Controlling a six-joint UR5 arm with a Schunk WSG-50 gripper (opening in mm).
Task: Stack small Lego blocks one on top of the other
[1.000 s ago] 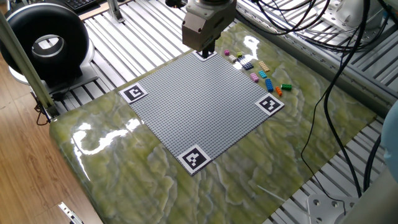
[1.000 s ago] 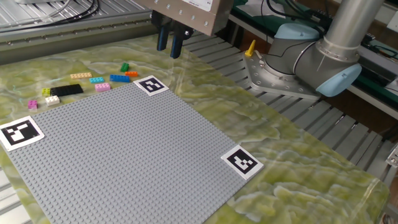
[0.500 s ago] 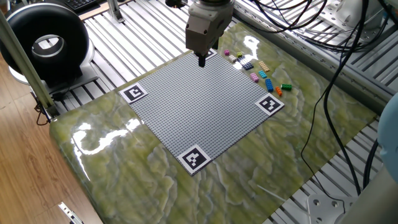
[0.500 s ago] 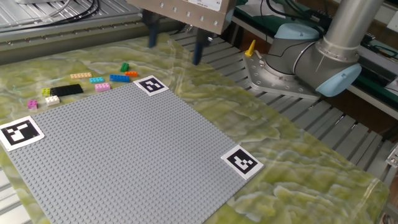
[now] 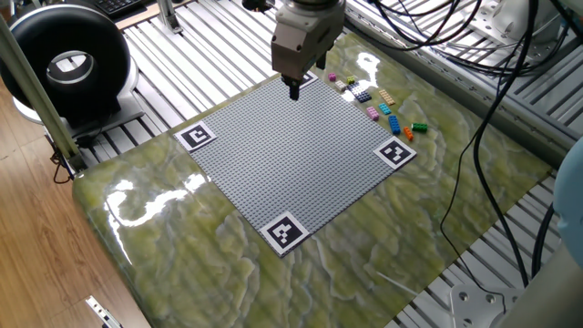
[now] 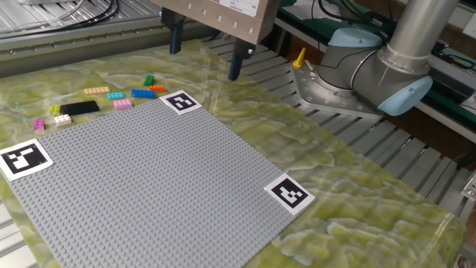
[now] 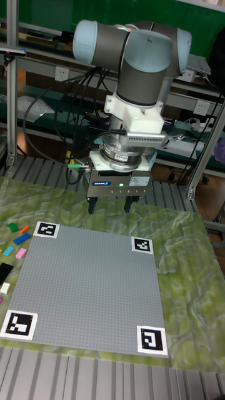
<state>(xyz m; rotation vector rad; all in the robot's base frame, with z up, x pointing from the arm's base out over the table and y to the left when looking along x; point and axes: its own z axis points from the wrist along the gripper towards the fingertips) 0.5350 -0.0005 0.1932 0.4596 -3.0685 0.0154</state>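
Several small Lego blocks lie loose on the green marbled table just off one edge of the grey baseplate. In the other fixed view they form a row: green, orange, blue, cyan and pink. None of them is stacked. My gripper hangs in the air near the baseplate's corner beside that row. It is open wide, with nothing between its fingers. The tall fixed view shows the gripper above the plate's far edge.
Black-and-white marker tags sit at the baseplate's corners. A long black piece lies among the blocks. The arm's base stands at the table's side. A black round device and hanging cables border the slatted frame.
The fingers stood close together a second ago and have since spread wide apart. The gripper head shifted slightly near the plate's corner. The blocks have not moved.
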